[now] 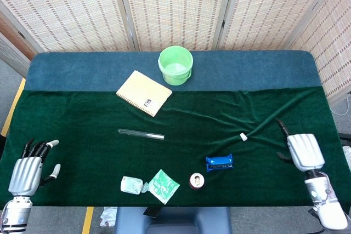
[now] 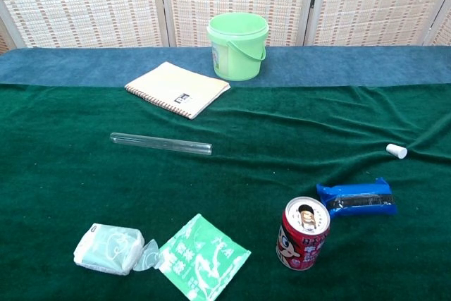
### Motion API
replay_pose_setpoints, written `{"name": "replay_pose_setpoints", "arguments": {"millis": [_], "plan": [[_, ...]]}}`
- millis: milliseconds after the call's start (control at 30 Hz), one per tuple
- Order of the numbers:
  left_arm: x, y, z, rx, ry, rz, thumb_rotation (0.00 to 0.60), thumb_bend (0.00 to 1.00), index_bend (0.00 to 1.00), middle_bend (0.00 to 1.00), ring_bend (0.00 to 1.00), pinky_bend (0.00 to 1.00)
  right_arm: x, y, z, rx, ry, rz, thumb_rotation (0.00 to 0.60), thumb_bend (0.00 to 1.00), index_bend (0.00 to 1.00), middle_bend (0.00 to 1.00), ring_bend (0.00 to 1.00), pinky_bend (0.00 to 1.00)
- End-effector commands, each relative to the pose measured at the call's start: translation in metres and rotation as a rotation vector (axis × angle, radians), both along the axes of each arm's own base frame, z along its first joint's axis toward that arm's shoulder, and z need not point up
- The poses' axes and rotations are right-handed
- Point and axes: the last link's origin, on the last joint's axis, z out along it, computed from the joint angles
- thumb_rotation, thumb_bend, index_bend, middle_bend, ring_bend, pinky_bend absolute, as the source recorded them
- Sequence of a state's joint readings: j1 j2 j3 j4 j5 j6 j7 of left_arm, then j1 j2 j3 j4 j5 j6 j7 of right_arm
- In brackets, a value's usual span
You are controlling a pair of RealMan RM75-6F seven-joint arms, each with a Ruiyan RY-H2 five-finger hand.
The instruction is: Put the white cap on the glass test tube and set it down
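Both robot hands appear only in the head view; the chest view shows neither. The left hand (image 1: 26, 170) sits at the near left corner of the table, fingers spread and nothing in them, its wrist cut off by the bottom edge. The right hand (image 1: 303, 150) hovers over the green cloth (image 1: 82, 113) near the right edge, seen from the back; its dark fingertips point toward the table's middle and hold nothing, though how far the fingers are parted is hard to judge from this angle. The glass test tube (image 1: 141, 133) lies flat on the cloth left of centre, faint and nearly transparent from above, clearer in the chest view (image 2: 161, 143). The white cap (image 1: 243, 136) rests well apart from it to the right, beside a fold in the cloth, a tiny speck overhead and a small cylinder on its side in the chest view (image 2: 396, 150). The chest view reveals the open top of the red can (image 2: 304, 233), just beside the blue packet (image 2: 356, 197). A green bucket (image 1: 175, 65), a notebook (image 1: 143, 92), a green sachet (image 2: 203, 257) and a tissue pack (image 2: 109, 249) also sit on the table.
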State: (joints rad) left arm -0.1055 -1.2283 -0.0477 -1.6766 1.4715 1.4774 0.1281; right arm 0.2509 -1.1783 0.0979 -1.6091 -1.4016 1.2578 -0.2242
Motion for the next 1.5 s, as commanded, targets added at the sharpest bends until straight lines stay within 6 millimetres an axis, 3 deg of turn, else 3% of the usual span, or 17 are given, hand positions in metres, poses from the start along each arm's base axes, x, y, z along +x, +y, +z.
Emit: {"name": "replay_pose_setpoints", "arguments": {"millis": [33,333,733,1500], "plan": [[-0.001,0.0,0.0,-0.001,0.001,0.003,0.6,0.41,0.23,0.25,0.19,0.01,0.002,-0.034,-0.031,0.06,0.016,-0.005,0.6,0.23,0.07,0.78,1.0,0.96],[-0.003,-0.001,0.001,0.004,0.001,0.018,0.6,0.41,0.23,0.25,0.19,0.01,0.0,-0.074,-0.071,0.105,0.013,-0.026,0.6,0.23,0.03,0.78,1.0,0.96],[-0.005,0.001,0.0,0.001,0.005,0.025,0.6,0.41,0.23,0.25,0.19,0.01,0.002,-0.094,-0.102,0.15,0.031,-0.038,0.6,0.23,0.02,0.79,1.0,0.97],[-0.007,0.002,0.0,0.0,0.013,0.038,0.6,0.41,0.23,0.25,0.19,0.01,0.015,-0.123,-0.109,0.144,0.056,-0.036,0.6,0.23,0.02,0.79,1.0,0.97]]}}
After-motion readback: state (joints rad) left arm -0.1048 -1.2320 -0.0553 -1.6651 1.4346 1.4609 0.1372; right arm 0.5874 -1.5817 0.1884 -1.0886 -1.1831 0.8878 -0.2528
